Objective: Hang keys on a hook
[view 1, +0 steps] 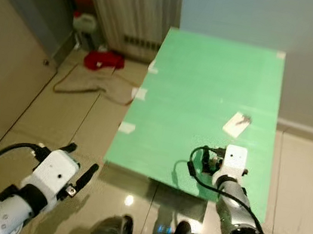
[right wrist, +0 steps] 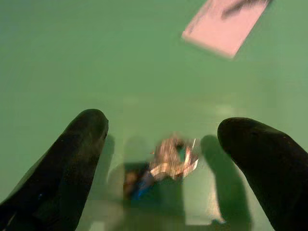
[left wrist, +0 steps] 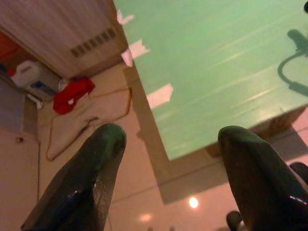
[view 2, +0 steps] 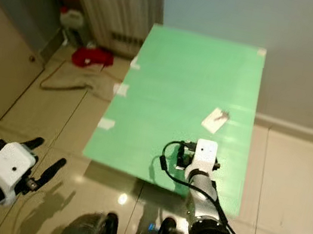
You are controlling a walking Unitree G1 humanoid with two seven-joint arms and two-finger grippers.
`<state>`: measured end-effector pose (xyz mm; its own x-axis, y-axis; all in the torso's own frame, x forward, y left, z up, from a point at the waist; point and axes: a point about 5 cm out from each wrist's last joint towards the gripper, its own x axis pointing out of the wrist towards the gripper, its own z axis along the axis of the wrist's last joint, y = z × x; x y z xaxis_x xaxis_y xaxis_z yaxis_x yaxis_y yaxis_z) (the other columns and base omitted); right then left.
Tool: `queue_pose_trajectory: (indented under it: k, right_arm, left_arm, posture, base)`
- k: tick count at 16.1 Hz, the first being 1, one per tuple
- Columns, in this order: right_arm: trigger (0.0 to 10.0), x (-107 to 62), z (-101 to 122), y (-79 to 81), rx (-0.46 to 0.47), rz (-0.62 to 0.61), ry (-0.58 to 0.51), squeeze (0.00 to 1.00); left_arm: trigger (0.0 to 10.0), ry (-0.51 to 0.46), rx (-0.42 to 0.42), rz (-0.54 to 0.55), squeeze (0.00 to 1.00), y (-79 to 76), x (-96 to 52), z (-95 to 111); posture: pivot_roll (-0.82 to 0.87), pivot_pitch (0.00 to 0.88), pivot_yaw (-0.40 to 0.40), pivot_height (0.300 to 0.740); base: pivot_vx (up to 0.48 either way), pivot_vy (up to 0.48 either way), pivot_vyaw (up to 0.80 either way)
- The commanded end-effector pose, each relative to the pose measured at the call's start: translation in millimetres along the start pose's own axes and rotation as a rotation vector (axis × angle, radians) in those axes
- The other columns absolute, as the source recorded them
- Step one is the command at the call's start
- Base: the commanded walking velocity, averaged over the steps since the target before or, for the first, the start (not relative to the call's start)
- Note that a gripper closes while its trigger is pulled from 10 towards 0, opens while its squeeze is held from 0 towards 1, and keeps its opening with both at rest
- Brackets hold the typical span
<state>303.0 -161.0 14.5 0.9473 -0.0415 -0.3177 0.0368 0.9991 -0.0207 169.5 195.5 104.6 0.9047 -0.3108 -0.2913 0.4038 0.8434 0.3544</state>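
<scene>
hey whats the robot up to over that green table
The robot stands at the green table with its right gripper lowered over a small bunch of keys lying on the top, jaws open on either side and not yet closed on them. A white hook plate lies flat further along the table. The left gripper hangs open over the floor beside the table.

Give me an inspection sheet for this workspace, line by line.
Surface: green table, bare apart from the items below.
Job's things: keys on the table between the right fingers; white hook plate lying flat beyond them.
Clutter: red cloth, beige cloth, white jug on the floor.
Grippers: right gripper open over the keys; left gripper open, idle beside the table.
Cables: black cable looped at right wrist.
Surroundings: tiled floor, wood-grain panel with a vent grille.
</scene>
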Motion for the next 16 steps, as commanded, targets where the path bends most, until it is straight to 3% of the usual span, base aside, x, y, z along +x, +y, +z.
queue_pose_trajectory:
  k: [1, 7, 16]
  right_arm:
    - [10.0, -3.8, -8.8, 7.1, -0.020, 0.008, 0.021, 0.00]
    - [10.0, -8.6, -18.8, 19.3, -0.017, 0.006, 0.043, 0.00]
    - [10.0, -3.7, -9.3, 15.7, -0.022, -0.044, 0.013, 0.00]
  left_arm:
    - [10.0, 0.020, 0.005, 0.003, 0.00, 1.9, -6.6, 0.3]
    - [10.0, 0.062, -0.006, -0.015, 0.00, -1.4, -16.7, 2.0]
    - [10.0, 0.071, -0.003, -0.029, 0.00, -3.2, -15.3, 3.4]
  posture:
    - [0.39, 0.364, 0.134, 0.740]
    - [0.39, 0.385, 0.158, 0.740]
    - [0.39, 0.378, 0.162, 0.740]
  base:
    - [0.000, 0.000, 0.00]
    - [0.000, 0.000, 0.00]
    - [0.000, 0.000, 0.00]
